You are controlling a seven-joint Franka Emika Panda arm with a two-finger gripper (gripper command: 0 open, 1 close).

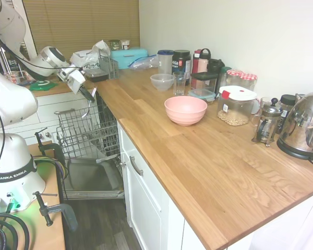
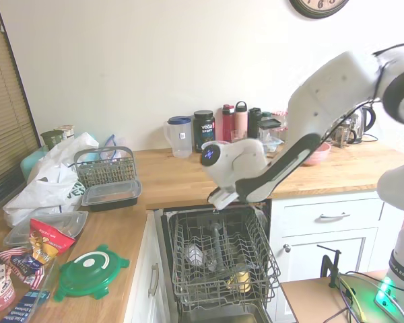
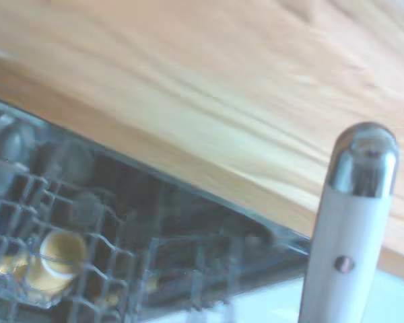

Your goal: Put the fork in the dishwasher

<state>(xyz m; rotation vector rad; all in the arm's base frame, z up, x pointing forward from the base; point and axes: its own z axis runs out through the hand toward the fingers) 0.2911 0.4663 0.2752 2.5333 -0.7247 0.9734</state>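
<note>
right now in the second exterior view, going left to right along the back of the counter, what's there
white plastic bag → grey cutlery caddy → clear pitcher with blue lid → black tub → pink bottle → black bottle

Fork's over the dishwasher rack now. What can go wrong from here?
1. The gripper hangs close to the worktop edge, above the dishwasher's wire rack. The fork could clip that edge on the way down.
2. The rack is open wire. A slim fork let go here may slip between the wires or land crooked.
3. A yellow item and a pale one already sit in the rack and might deflect the fork.
</note>
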